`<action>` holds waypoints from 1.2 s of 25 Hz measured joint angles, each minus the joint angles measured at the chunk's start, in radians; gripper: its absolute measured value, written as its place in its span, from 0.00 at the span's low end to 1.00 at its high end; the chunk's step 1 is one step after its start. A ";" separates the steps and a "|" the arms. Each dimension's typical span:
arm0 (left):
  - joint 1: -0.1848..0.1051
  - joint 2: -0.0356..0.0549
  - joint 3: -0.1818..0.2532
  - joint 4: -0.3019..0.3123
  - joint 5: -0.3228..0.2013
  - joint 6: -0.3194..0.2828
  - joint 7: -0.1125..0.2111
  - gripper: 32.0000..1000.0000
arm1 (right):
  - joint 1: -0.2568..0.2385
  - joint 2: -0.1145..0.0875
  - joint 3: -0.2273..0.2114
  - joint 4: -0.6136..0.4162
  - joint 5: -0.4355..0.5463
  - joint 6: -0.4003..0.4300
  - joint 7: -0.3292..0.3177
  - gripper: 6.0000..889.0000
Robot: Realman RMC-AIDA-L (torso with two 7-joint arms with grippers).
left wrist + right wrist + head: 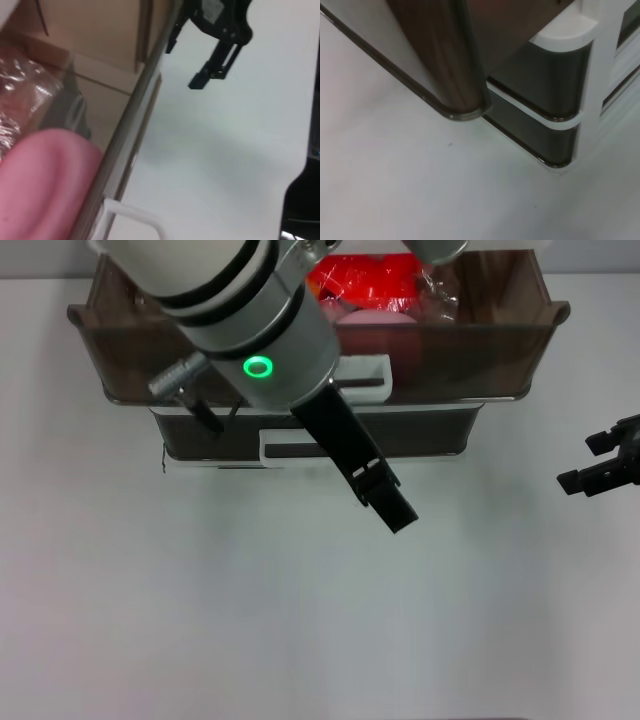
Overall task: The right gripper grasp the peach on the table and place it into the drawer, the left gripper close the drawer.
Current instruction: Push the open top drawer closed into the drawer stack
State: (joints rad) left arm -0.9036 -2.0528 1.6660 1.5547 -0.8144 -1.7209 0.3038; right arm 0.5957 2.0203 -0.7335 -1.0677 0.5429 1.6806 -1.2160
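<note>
In the head view we see the drawer [480, 340] pulled out from its white-framed cabinet [320, 445], standing open over the table [300, 620]. Its smoky-brown front wall carries a white loop handle [368, 377], and a second, lower drawer [420, 432] sits shut beneath it with its own white handle [285, 449]. The peach [375, 318] lies inside the open drawer, just behind the front wall, with red packets [365, 278] directly behind it. In the left wrist view we see the peach [42, 185] again as a pink mass behind the translucent wall, beside a crinkled wrapped packet [22, 85]. The left gripper [385, 495] hangs in front of the drawers, its silver arm with the green ring light [259, 366] crossing the left half of the open drawer; its black fingers point down toward the table, clear of both handles. They appear pressed together and hold nothing. The right gripper [600, 465] sits well apart at the right edge of the table; we see its fingers spread and empty, which the left wrist view [212, 55] confirms. In the right wrist view we see the corner of the open drawer [450, 70] projecting past the cabinet frame [590, 75] above the bare table [420, 190].
</note>
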 joint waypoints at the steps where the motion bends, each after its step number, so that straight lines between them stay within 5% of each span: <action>1: -0.008 0.0012 -0.004 -0.014 0.005 0.006 0.010 0.81 | 0.000 0.000 0.001 0.000 0.000 0.000 0.000 0.89; 7: -0.026 0.0033 -0.044 -0.047 0.050 0.045 0.060 0.81 | 0.000 0.000 -0.001 0.000 -0.001 -0.003 0.009 0.89; 12: -0.028 0.0029 -0.049 -0.049 0.115 0.100 0.085 0.81 | 0.008 0.000 0.001 0.000 -0.001 -0.004 0.012 0.89; 18: -0.050 0.0023 -0.049 -0.115 0.131 0.148 0.116 0.81 | 0.016 0.000 0.003 0.000 -0.001 -0.002 0.013 0.89; 30: -0.045 -0.0010 -0.040 -0.140 0.174 0.196 0.119 0.81 | 0.019 0.003 0.005 0.000 -0.002 -0.004 0.013 0.89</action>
State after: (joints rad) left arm -0.9490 -2.0539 1.6257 1.4142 -0.6406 -1.5251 0.4224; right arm 0.6151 2.0229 -0.7283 -1.0676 0.5414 1.6766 -1.2025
